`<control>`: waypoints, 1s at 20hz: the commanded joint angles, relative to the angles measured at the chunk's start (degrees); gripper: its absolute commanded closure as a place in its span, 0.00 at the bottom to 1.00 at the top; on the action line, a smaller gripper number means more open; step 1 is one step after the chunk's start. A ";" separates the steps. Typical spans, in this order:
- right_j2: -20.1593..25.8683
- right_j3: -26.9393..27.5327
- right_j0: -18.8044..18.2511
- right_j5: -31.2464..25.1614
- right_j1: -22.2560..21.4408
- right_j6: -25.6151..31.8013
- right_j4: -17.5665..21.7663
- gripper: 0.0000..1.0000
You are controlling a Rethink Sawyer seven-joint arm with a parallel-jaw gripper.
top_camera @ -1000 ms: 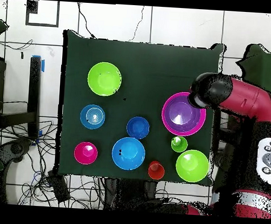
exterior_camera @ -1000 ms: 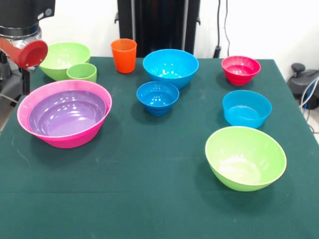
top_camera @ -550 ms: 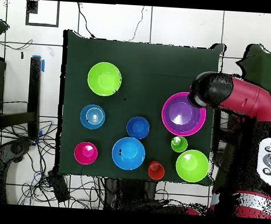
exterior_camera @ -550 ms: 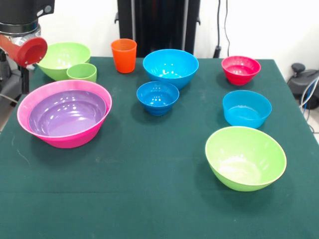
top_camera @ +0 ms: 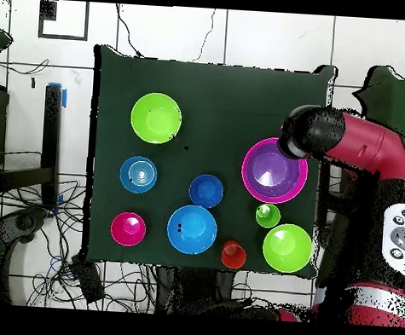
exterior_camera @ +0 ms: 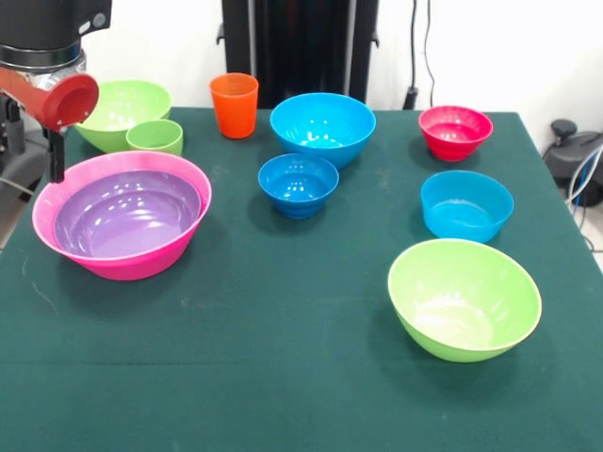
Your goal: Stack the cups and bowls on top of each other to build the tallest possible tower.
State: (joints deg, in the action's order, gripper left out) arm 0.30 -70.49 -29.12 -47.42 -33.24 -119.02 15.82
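The end effector (exterior_camera: 55,155) hangs at the rim of the glossy pink bowl (exterior_camera: 141,259), which nests the purple bowl (exterior_camera: 127,213); it is spread open. The smooth orange cup (exterior_camera: 234,104) stands well apart at the far edge. Everything rests on the table (exterior_camera: 283,377), covered in dark green cloth.

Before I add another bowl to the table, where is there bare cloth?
The near strip in front of the pink bowl and the lime bowl is bare, as is the middle between them. The far side is crowded around the orange cup and blue bowls.
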 commanded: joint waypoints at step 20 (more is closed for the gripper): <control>4.47 -6.05 2.26 -0.63 1.39 1.14 -1.66 0.00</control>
State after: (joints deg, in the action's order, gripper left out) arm 0.60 -70.49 -28.86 -47.42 -33.24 -119.02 14.29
